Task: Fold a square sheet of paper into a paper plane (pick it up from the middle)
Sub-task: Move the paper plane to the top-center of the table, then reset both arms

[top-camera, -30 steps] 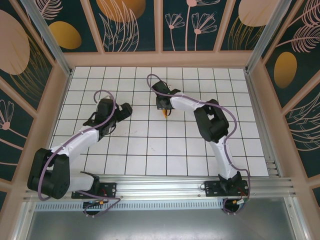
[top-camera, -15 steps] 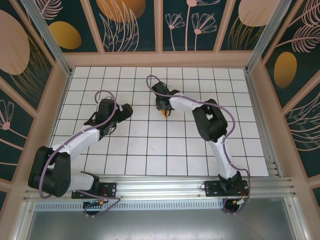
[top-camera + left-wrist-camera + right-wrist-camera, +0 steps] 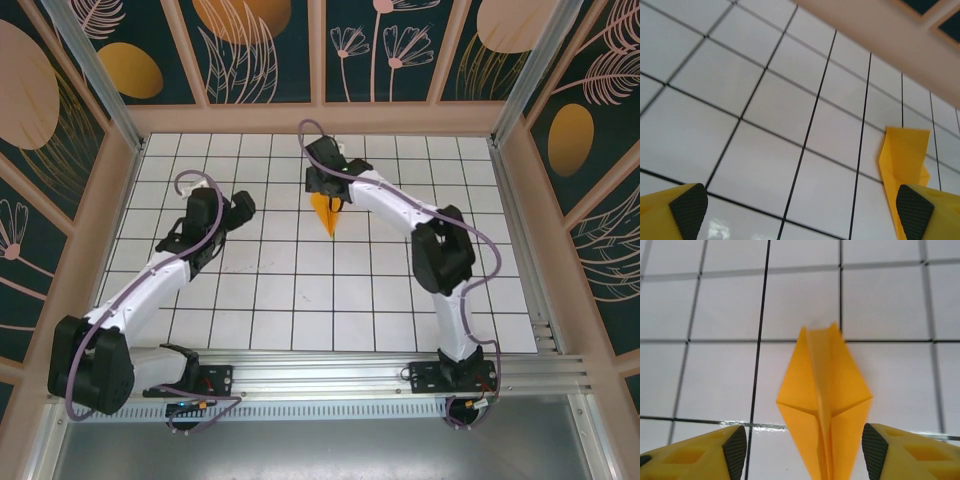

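**At the Far Centre of the Worktop: Paper Plane Between the Open Right Claw**

At the far centre of the white tiled worktop (image 3: 300, 290), the paper plane (image 3: 326, 214) lies flat on the grid. It is orange-yellow and folded to a narrow dart with a raised centre ridge. In the top view its sharp point faces the near edge, and its broader end is partly covered by the right claw (image 3: 327, 194).

**Right claw.** In the right wrist view the right claw (image 3: 803, 447) stands with its jaws apart, one finger on each side of the paper plane (image 3: 822, 400). A strip of white tile shows between each dark pad and the paper, so neither pad touches it. The claw holds nothing. The ridge of the plane runs along the middle of the gap between the fingers.

**Left claw.** In the top view the left claw (image 3: 240, 208) is to the left of the plane, well apart from it, over bare tiles. In the left wrist view the left claw (image 3: 801, 206) is spread wide with bare tile between its pads and grips nothing. The paper plane (image 3: 904, 152) lies at the right side of that view, just beyond the right-hand finger, with the beige wall rail (image 3: 880, 45) behind it.
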